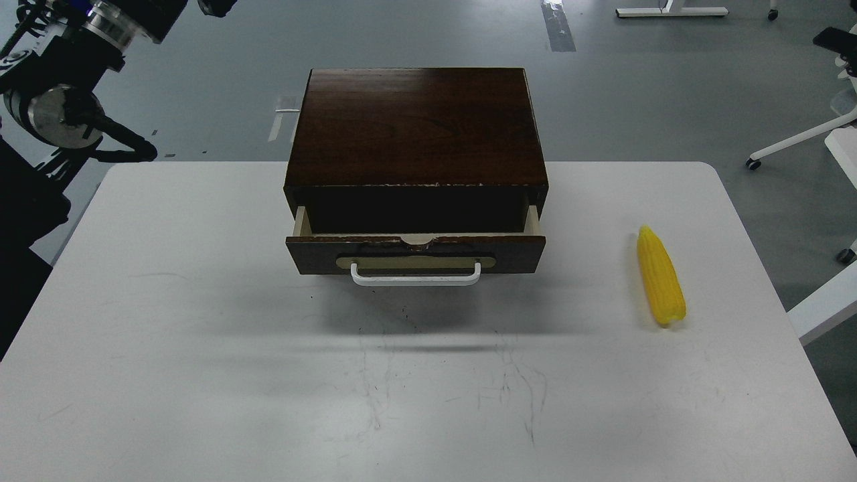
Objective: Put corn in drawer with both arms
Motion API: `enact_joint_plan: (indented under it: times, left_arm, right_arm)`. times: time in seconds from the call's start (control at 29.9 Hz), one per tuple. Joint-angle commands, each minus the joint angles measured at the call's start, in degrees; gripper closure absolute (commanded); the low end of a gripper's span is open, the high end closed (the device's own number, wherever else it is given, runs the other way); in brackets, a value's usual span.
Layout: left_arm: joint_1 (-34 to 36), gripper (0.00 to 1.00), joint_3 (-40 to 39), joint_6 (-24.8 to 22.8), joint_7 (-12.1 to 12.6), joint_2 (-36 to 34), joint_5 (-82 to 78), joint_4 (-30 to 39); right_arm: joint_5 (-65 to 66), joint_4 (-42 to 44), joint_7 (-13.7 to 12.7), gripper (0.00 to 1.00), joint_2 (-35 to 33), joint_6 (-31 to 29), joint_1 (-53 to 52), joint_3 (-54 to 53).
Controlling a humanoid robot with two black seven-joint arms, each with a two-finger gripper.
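Corn is what has to go into the drawer, yet going left to right it comes last. Far left of the cabinet (415, 127), up at the frame's corner and off the table (201, 348), the left arm (60, 114) shows only its wrist ring and cables; its gripper cannot be made out, so I cannot tell whether it is open or closed. The cabinet sits at the table's middle, toward the far edge. Its drawer (415, 253) is pulled out a little, white handle (415, 276) facing me, pale inner sides showing and a dark gap behind the front. Well to the right of the cabinet lies the corn (660, 276), flat on the table, untouched, long axis running roughly near-to-far, pointed tip away from me. The right arm is out of view but for its gripper tips at the upper right edge. By my judgement the corn falls to the right arm, the drawer handle to the left.
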State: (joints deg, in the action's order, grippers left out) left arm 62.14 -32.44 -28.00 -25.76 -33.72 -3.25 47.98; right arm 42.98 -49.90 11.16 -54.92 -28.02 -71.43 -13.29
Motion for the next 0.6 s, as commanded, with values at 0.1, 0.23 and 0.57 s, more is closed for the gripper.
enact_joint_plan:
  times: [0.1,0.23,0.57]
  left_arm:
    - [-0.35,0.02,-0.96,0.0,-0.26,-1.08,2.45,-0.08]
    - [-1.22,0.02,-1.31,0.0,-0.17,-1.08,5.53,-0.08]
    - [-3.68,0.02,-1.22,0.0,0.18,-0.2,7.64,-0.26]
  right_arm:
    - [13.61,-7.93,-6.58,0.0,-0.37,0.02,0.15,4.14]
    - [15.72,-8.11,-7.12,0.0,0.25,0.02,0.68,6.43]
    - [21.09,-6.98,-7.29,0.0,5.43,0.02,4.01,14.95]
